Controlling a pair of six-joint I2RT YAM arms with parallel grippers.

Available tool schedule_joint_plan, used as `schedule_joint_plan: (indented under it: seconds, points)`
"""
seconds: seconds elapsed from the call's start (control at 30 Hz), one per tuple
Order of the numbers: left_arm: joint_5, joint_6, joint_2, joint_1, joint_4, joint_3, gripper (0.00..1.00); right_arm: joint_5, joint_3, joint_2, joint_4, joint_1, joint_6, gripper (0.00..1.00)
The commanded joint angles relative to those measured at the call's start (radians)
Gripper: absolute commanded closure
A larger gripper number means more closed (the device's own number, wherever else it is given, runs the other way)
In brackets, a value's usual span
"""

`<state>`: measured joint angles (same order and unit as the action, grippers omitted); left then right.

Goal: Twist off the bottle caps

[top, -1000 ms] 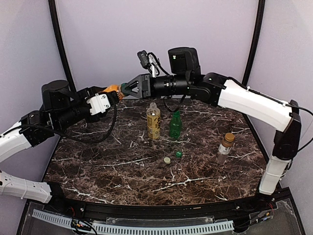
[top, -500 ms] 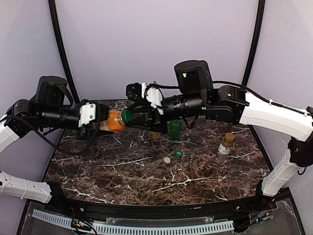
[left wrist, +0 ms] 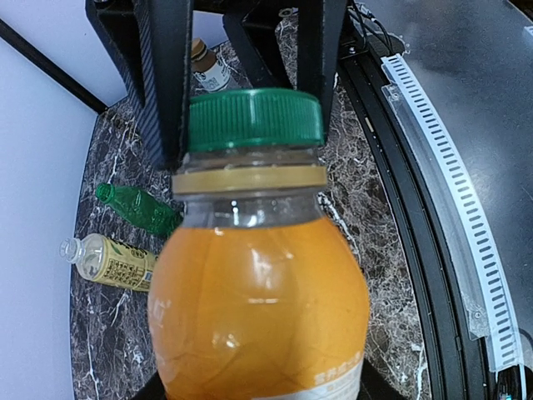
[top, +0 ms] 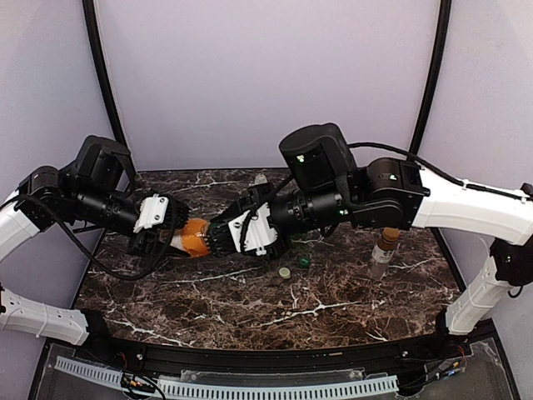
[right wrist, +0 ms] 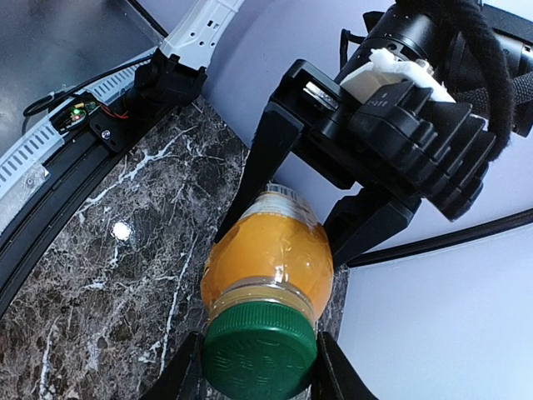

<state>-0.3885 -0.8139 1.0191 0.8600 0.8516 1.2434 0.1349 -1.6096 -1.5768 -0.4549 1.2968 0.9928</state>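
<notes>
The squat orange bottle (top: 194,237) hangs sideways above the table's left middle, held between both arms. My left gripper (top: 171,233) is shut on its body (left wrist: 258,292). My right gripper (top: 221,237) is shut on its green cap (right wrist: 260,357), with a finger on each side of the cap (left wrist: 254,118). The slim clear bottle (top: 384,251) stands at the right with a brown cap on. The all-green bottle (left wrist: 137,208) and the yellow-liquid bottle (left wrist: 104,260) show in the left wrist view with open necks. In the top view my right arm hides them.
Two loose caps lie on the marble table (top: 333,308) near its middle, one pale (top: 285,272) and one green (top: 304,262). My right arm (top: 358,200) stretches across the back middle. The black front rail (top: 275,358) edges the near side.
Both grippers, joined on the orange bottle, have come forward and down a little from the back, still well above the table's left middle. The right wrist has turned, and the right arm now covers the yellow and green bottles.
</notes>
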Motion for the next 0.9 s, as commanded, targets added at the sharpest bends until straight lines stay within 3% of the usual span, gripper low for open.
schedule_joint_plan:
  seconds: [0.0, 0.37, 0.6, 0.7, 0.8, 0.87]
  points:
    - [-0.078, -0.007, 0.004, 0.01, 0.007, 0.006, 0.91, -0.077, -0.008, -0.017, 0.09, 0.017, 0.109, 1.0]
    - [-0.032, -0.029, -0.022, 0.009, 0.027, -0.036, 0.97, -0.006, 0.168, 0.156, 0.286, 0.01, 0.17, 1.0]
    - [-0.035, -0.036, -0.024, 0.009, 0.028, -0.034, 0.97, -0.039, 0.226, 0.19, 0.317, 0.007, 0.135, 1.0]
    - [-0.003, -0.012, -0.036, 0.007, -0.013, -0.043, 0.97, -0.103, 0.179, 0.173, 0.326, -0.032, -0.055, 1.0]
    - [0.084, 0.066, -0.054, -0.014, -0.141, -0.06, 0.96, -0.271, 0.1, 0.143, 0.297, -0.135, -0.479, 1.0]
    - [0.179, 0.13, -0.068, -0.043, -0.246, -0.081, 0.94, -0.375, 0.027, 0.112, 0.176, -0.201, -0.734, 1.0]
